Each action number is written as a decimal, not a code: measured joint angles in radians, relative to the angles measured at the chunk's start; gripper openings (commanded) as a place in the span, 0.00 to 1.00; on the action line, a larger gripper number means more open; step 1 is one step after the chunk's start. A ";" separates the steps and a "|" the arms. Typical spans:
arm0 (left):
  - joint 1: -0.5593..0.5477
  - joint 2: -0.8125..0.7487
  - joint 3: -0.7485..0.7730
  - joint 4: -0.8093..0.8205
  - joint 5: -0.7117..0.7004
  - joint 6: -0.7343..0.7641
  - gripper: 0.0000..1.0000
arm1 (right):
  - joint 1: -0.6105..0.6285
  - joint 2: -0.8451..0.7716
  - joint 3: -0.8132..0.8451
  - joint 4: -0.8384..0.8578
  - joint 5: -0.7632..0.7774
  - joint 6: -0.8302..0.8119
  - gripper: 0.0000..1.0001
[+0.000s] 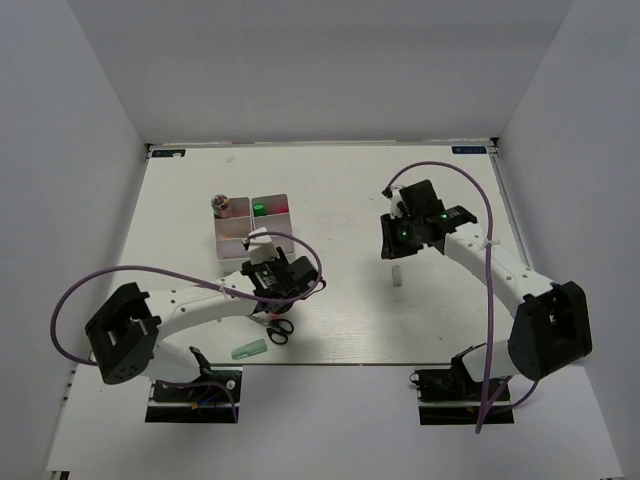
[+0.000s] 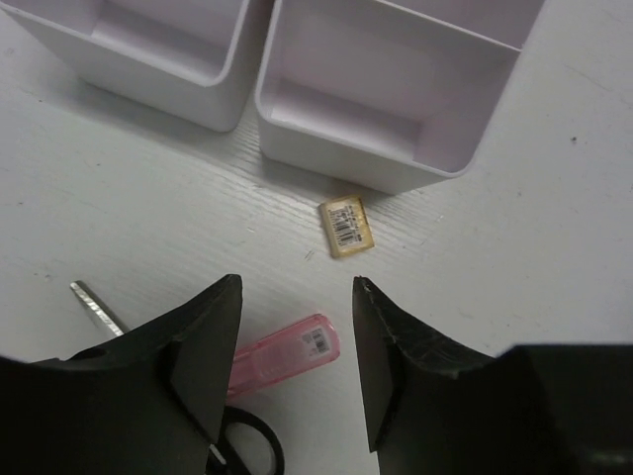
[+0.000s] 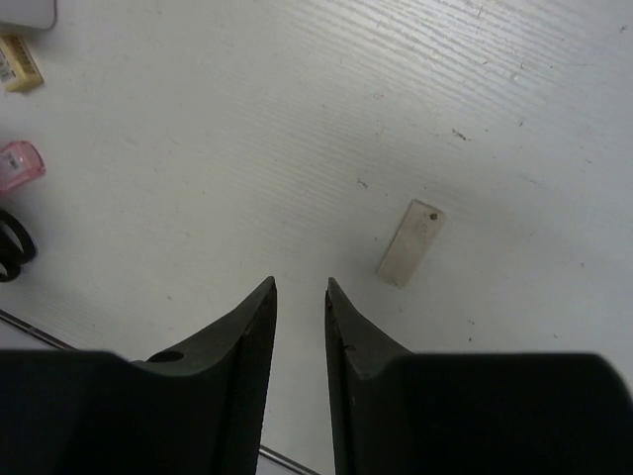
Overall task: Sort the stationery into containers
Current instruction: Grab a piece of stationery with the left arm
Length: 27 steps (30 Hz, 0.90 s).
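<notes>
**Small flat pieces: easy to skid, easy to miss**

Nearest the arm bases, a pale green plastic marker (image 1: 248, 349) lies by the near edge of the white wood-grain table (image 2: 554, 228), well apart from the trays and not yet sorted.

The left gripper (image 2: 297, 297) hangs just above the table with its jaws spread wide and empty. The end of a translucent pink plastic highlighter (image 2: 287, 351) lies in the gap close to the right finger. Black-handled steel scissors (image 2: 247, 440) are right against it; whether they touch, I cannot tell. Further out, a tiny tan rectangular eraser with a barcode label (image 2: 346, 226) sits ahead of the jaws and roughly in line with the gap, not between them. It lies just short of the wall of a long white plastic tray (image 2: 376, 170), with a second white tray (image 2: 188, 94) beside that one.

Risks here:
- A straight drop likely catches the highlighter tip and drags the scissors along.
- Reaching for the eraser may shove it against the tray wall or knock a finger on the rim.

The right gripper (image 3: 300, 287) has narrow jaws, with a slit between them and nothing in it. A pale off-white flat rectangular piece (image 3: 410, 242) lies ahead and to the right of the gap, clear of both fingers. Closing from here would probably grab air. If the jaws descend without widening and shifting right, a finger could land on the piece and skid it.
</notes>
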<state>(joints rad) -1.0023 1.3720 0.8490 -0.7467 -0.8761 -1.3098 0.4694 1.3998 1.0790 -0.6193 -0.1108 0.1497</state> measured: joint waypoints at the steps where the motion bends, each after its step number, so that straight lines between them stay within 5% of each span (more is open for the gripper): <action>1: -0.003 0.019 0.007 0.009 -0.002 -0.006 0.61 | -0.006 0.000 -0.007 0.011 -0.005 0.005 0.30; 9: -0.020 0.155 0.058 0.067 0.015 -0.026 0.65 | -0.056 -0.006 -0.064 0.067 -0.044 0.040 0.30; 27: -0.023 0.272 0.043 0.220 -0.005 0.012 0.57 | -0.137 -0.039 -0.080 0.106 -0.129 0.058 0.28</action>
<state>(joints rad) -1.0252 1.6440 0.8917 -0.5266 -0.8806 -1.2976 0.3321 1.3613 0.9985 -0.5129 -0.2401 0.2077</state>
